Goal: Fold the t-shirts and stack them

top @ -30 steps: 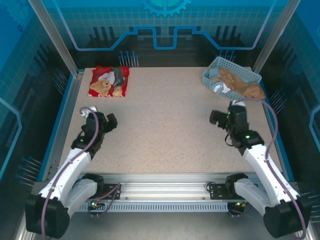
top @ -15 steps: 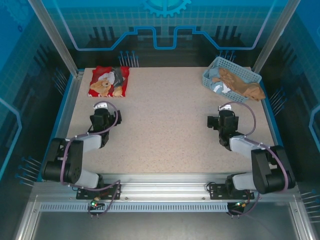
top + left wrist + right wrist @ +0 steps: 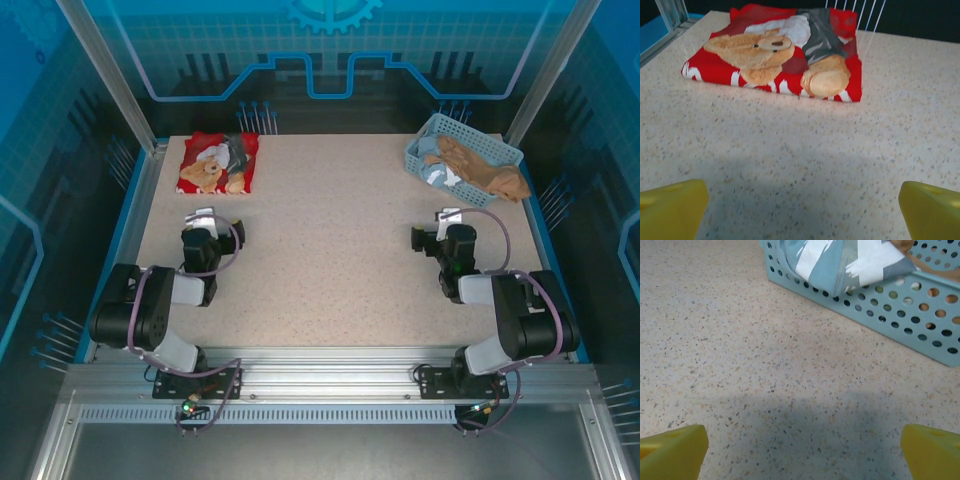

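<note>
Red t-shirt (image 3: 218, 163) with the teddy-bear print lies folded at the far left of the desk (image 3: 330, 250), starting the stack. More cloth sits in the basket (image 3: 412, 155) at the far right: a tan piece (image 3: 490, 172) and a blue-and-white piece (image 3: 840, 262). The left hand (image 3: 212, 222) and the right hand (image 3: 440, 226) both rest low and near, spread wide and holding nothing. The step in hand looks like fetching the next shirt, so the right hand must reach far into the basket and pinch a single layer. How many shirts are bundled there is hard to tell, and the right wrist view cuts off the basket's far side.
</note>
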